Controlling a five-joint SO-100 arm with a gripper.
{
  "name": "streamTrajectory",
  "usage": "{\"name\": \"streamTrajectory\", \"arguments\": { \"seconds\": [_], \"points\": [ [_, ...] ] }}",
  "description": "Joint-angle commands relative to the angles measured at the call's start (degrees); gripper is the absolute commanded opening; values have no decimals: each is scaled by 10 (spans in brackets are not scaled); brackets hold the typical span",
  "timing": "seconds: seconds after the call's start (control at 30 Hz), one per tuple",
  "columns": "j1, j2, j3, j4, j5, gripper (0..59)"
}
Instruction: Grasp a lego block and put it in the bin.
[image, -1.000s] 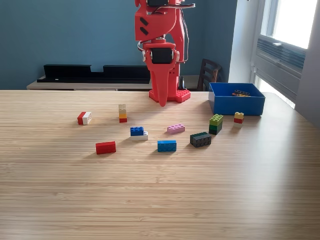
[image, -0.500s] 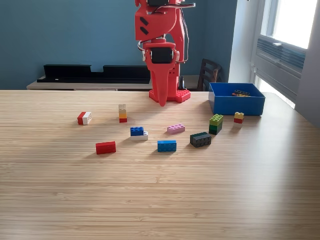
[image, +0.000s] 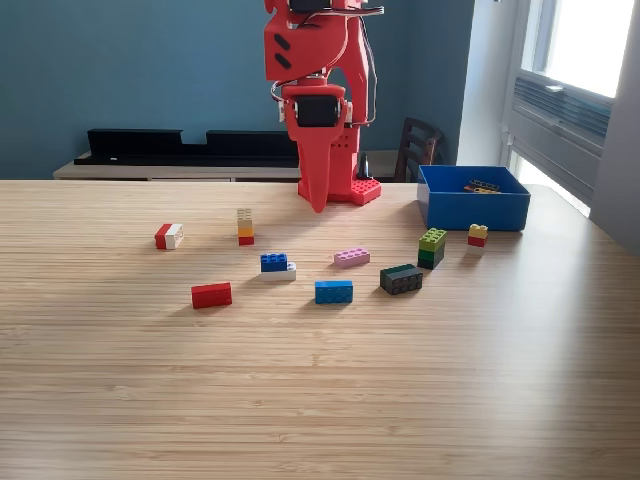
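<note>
Well back on the exterior view's right of the pale wooden table (image: 320, 400) sits the bin (image: 472, 210), an open rectangular blue plastic box with low walls, holding a few small blocks whose colours are hard to make out. Just beside its front wall stands a small yellow-over-red block (image: 478, 235), and next to that a green stack on a darker base (image: 432, 247). Further toward the middle lie a black brick (image: 401, 278), a pink flat brick (image: 351, 257), a blue brick (image: 333, 291) and a blue-on-white pair (image: 276, 266). A red brick (image: 211, 295), a red-and-white block (image: 168, 236) and a slim tan, yellow and red tower (image: 245, 226) lie toward the left. Behind them the red plastic arm's gripper (image: 320, 205) hangs point-down above the table, its jaws partly open and holding nothing.
</note>
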Motion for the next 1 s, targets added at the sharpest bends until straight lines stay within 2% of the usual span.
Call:
{"name": "streamTrajectory", "arguments": {
  "seconds": [0.03,0.63,1.0],
  "points": [
    [-27,29,-20,-4,-4,294],
    [-91,23,-18,-4,-3,314],
    [-114,-152,-102,-4,-3,351]
  ]
}}
